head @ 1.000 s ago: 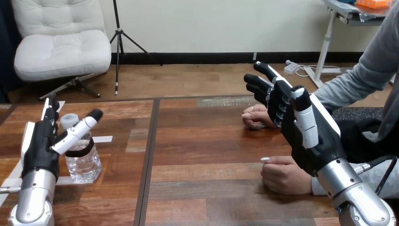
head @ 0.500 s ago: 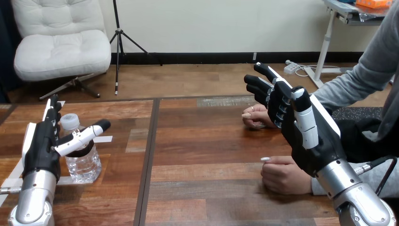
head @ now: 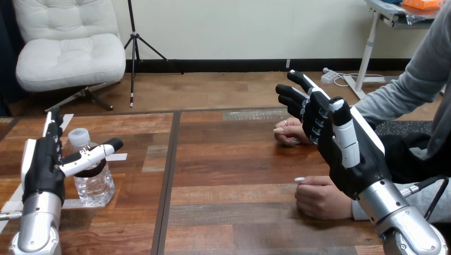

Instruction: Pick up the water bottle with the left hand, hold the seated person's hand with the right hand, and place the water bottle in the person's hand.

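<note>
A clear water bottle [head: 94, 183] with a white cap stands upright on the wooden table [head: 234, 175] at the left. My left hand [head: 39, 171] is beside it on its left, fingers straight and pointing away from me. The thumb [head: 90, 154] reaches across the front of the bottle's neck, and I cannot tell if it touches. My right hand [head: 347, 151] is raised at the right, open with straight fingers, in front of the person's two hands. The person's far hand [head: 289, 133] rests curled on the table; the near hand [head: 319, 197] lies just left of my right wrist.
White tape strips [head: 119, 156] lie on the table around the bottle. A dark seam [head: 169, 175] runs front to back between the two tabletops. The person's grey sleeve [head: 399, 95] comes in from the right.
My left hand has shifted slightly down, and its thumb has lowered across the bottle's neck, uncovering the cap. The right hand and the person's hands have stayed still.
</note>
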Tool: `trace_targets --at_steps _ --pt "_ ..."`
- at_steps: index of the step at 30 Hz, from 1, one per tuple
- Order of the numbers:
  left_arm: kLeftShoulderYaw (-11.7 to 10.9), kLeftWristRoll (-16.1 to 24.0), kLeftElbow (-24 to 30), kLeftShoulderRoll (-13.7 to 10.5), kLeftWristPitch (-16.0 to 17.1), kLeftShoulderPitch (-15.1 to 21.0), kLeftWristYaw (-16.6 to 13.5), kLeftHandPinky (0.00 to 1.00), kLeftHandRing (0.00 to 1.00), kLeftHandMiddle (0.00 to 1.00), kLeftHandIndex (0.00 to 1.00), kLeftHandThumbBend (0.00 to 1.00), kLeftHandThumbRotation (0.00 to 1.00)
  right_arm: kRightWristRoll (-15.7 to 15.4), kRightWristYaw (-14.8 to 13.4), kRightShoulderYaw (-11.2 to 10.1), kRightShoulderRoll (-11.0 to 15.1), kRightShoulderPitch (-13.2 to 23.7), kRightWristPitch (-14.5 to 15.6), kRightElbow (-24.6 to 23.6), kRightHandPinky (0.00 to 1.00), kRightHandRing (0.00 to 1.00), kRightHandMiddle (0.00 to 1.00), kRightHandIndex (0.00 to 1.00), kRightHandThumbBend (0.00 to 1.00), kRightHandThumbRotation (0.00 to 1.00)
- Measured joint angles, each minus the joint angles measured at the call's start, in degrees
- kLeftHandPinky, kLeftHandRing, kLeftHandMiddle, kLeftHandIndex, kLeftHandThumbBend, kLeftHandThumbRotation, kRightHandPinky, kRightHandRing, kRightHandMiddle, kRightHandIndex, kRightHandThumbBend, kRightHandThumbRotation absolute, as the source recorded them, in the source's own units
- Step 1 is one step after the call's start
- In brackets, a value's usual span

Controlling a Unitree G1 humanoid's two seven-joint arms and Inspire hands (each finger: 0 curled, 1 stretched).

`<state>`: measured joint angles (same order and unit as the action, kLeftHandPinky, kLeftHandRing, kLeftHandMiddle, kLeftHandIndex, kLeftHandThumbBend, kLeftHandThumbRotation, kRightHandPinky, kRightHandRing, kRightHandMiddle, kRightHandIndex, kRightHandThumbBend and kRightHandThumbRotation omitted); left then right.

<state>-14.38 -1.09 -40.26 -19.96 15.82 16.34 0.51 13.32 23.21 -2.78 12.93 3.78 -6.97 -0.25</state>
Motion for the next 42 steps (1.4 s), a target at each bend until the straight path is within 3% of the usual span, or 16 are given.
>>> trace_targets --at_steps 23,42 --pt "0.12 3.1 0.27 -0.01 0.11 -0.7 -2.81 1.0 1.0 1.0 1.0 1.0 0.21 0.01 -0.46 0.0 -0.01 -0.82 0.88 -2.3 1.0 0.93 0.9 0.95 1.0 1.0" --pt "0.18 4.78 0.63 -0.98 0.13 -3.78 -2.23 1.0 1.0 1.0 1.0 0.99 0.31 -0.04 -1.24 0.0 -0.03 -1.63 0.89 -2.5 1.0 0.94 0.91 0.96 1.0 1.0"
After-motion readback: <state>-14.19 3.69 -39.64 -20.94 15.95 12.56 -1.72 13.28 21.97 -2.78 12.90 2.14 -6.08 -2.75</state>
